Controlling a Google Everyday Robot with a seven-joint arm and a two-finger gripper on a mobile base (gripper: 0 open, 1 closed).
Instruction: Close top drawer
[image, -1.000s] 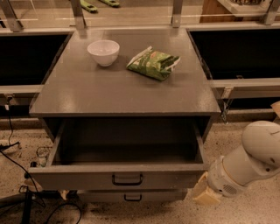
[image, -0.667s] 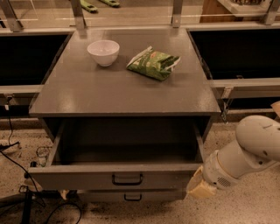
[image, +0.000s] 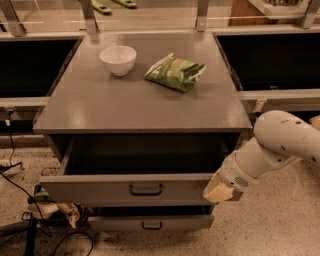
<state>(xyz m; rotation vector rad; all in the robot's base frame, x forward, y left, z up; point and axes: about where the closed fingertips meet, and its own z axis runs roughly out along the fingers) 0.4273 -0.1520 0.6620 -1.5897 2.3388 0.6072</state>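
At the lower left of the frame, cables (image: 20, 200) trail over the speckled floor beside the cabinet. On the grey worktop (image: 125, 107), a white bowl (image: 118, 59) sits at upper left of centre, well apart from the task.

Below the worktop's front edge the top drawer (image: 90, 189) stands pulled well out, its dark inside open to view and its black bar handle (image: 146, 190) at mid-panel. A lower drawer (image: 150, 223) beneath it is slightly out too. A green snack bag (image: 175, 73) lies to the right of the bowl.

At lower right, the end effector (image: 217, 192) sits against, or just beside, the right end of the drawer's front panel, on the white arm (image: 282, 140). It is pressed together.

This looks to be well into the push. The next move calls for steady pressure straight toward the cabinet, kept square, since pushing off-centre could skew the drawer.
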